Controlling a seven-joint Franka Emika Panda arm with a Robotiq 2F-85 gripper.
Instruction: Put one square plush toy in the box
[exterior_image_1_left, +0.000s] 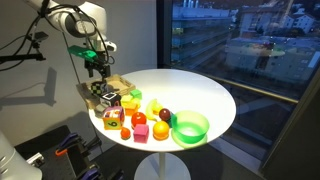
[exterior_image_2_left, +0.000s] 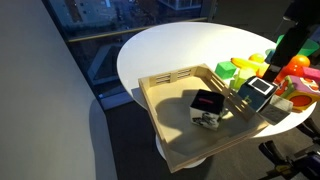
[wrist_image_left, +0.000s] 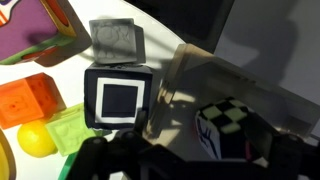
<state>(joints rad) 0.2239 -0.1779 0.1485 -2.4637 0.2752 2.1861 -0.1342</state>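
Directly under the gripper (wrist_image_left: 190, 168), its jaws spread wide and empty, a checkered plush cube (wrist_image_left: 232, 132) lies inside the box (exterior_image_2_left: 170, 125). Just outside the box wall sits a black cube marked with a white square (wrist_image_left: 120, 98), a grey cube (wrist_image_left: 117, 38) behind it. Farther off stands the green bowl (exterior_image_1_left: 190, 127).

The shallow light-tan rectangular box (exterior_image_2_left: 175, 122) looks like matt, bare wood, the black-and-white checkered cube toy (exterior_image_2_left: 207, 108) inside it like soft, dull cloth, the round bright-green bowl (exterior_image_1_left: 190, 127) like glossy plastic, and the round white surface (exterior_image_1_left: 203, 90) looks smooth with a faint sheen.
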